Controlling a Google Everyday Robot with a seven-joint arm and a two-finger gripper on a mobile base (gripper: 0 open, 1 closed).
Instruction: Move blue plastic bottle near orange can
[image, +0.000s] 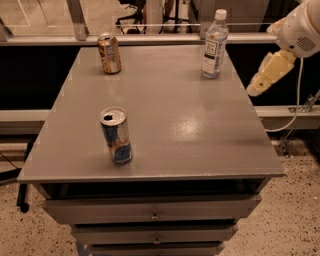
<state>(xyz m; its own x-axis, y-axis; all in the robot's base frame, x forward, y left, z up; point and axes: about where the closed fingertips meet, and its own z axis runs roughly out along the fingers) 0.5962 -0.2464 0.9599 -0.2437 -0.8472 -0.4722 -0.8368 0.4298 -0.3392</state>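
Gripper (256, 88) at right of frame, beyond the right edge of the grey table (200, 135), touching nothing; it is open. Task items: blue plastic bottle (214, 45) upright at upper right of tabletop; orange can (109, 53) upright at upper left, well apart. Nearer, left of centre: blue-and-silver can (116, 136).

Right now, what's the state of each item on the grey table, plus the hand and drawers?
Clear bluish plastic bottle, white cap: upright, capped, far right corner of grey table, unheld.
Copper-orange metal can: upright, far left corner.
Blue-and-silver can: upright, front left.
Hand: in the air off the table's right edge, apart from the bottle.
Grey drawers: look shut.
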